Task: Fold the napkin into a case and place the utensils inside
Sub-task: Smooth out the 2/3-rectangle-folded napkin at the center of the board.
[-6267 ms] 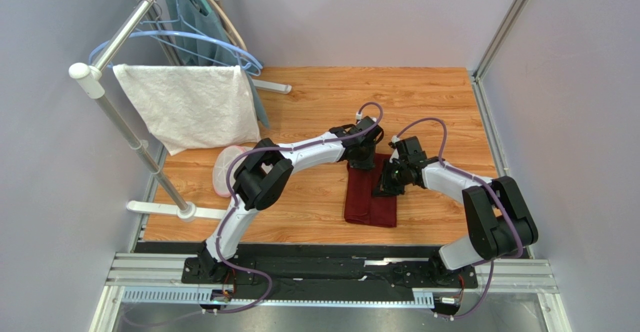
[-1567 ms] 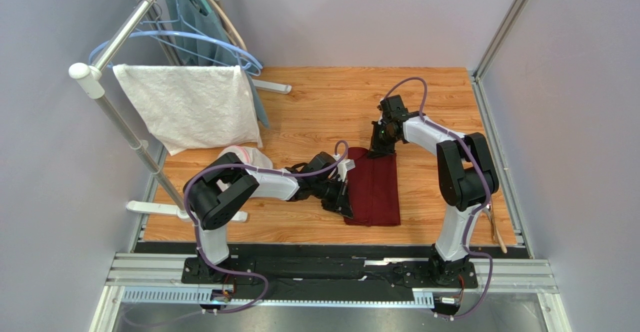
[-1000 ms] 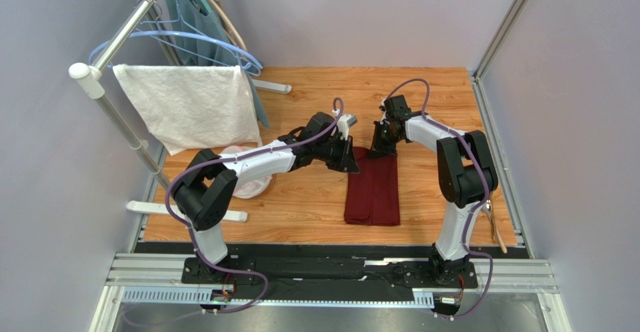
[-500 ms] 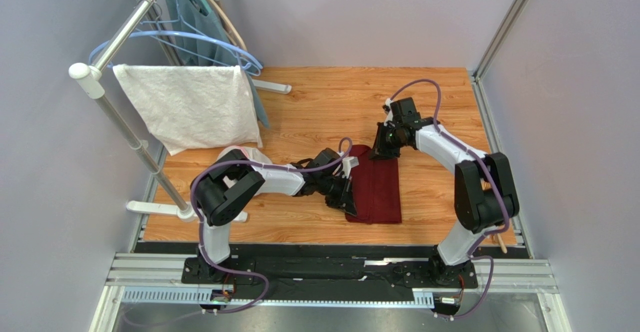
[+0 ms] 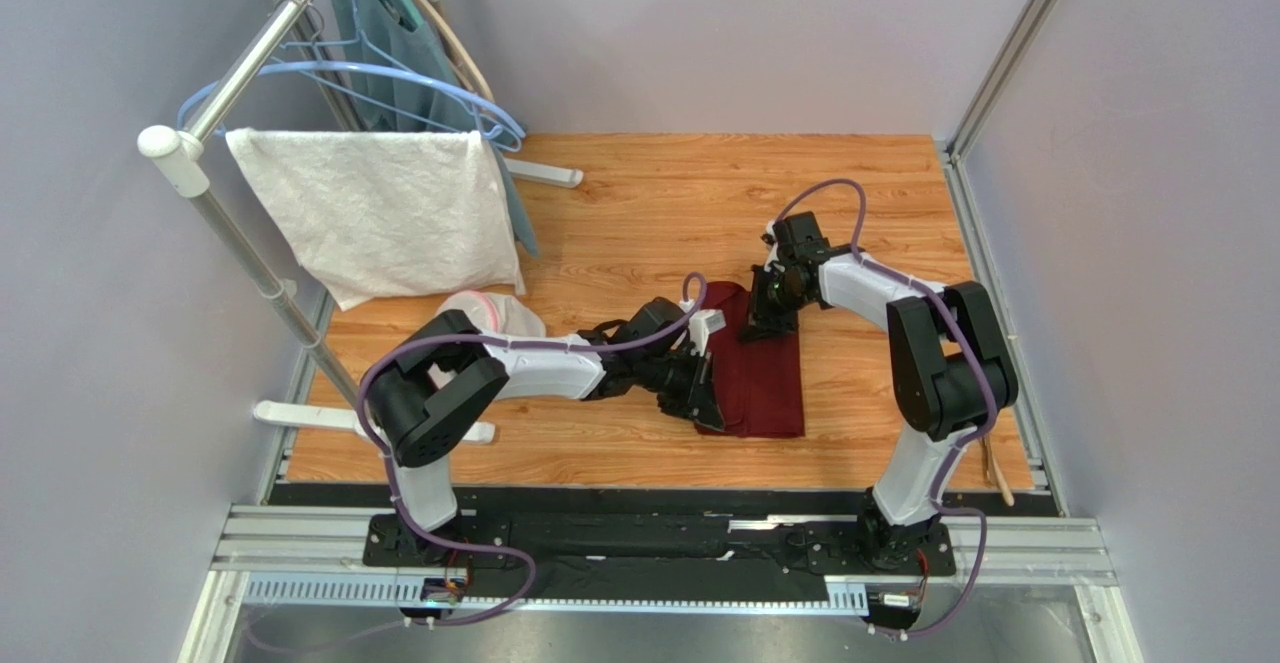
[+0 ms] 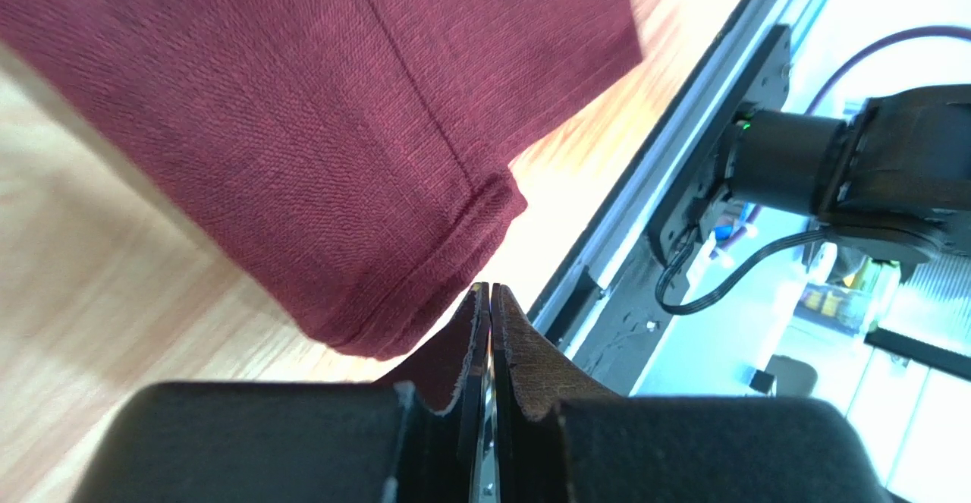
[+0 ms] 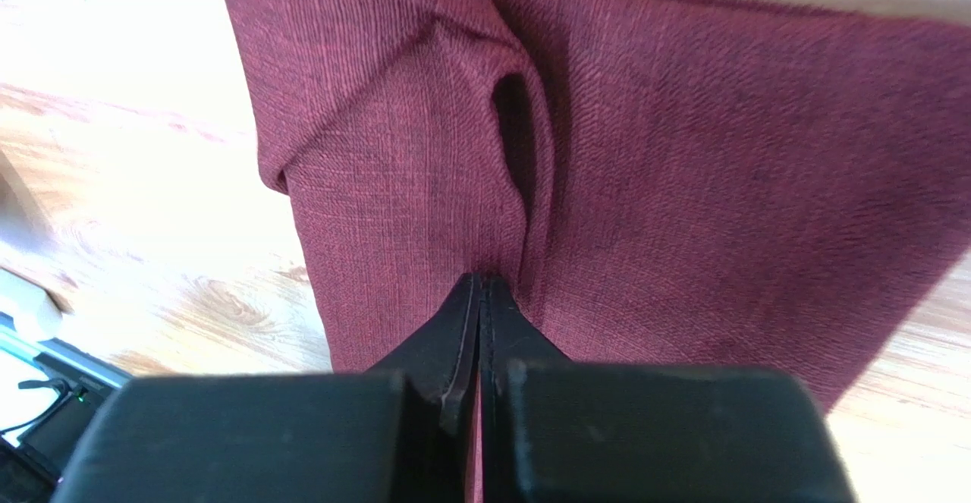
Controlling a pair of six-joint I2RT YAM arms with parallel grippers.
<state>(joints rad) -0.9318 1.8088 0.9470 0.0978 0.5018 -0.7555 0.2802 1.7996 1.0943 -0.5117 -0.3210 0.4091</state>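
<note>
Evidently the folded napkin (image 5: 766, 386) lies lower centre on the counter (image 5: 631, 213). The left gripper (image 5: 709, 411), fingers shut and empty by its lower-left edge, likely readies another fold. The right gripper (image 5: 759, 326), fingers pressed together, pins the upper end.

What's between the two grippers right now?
Only the folded napkin. The top view shows it stretching from the left gripper at its near-left edge to the right gripper at its far edge.
</note>
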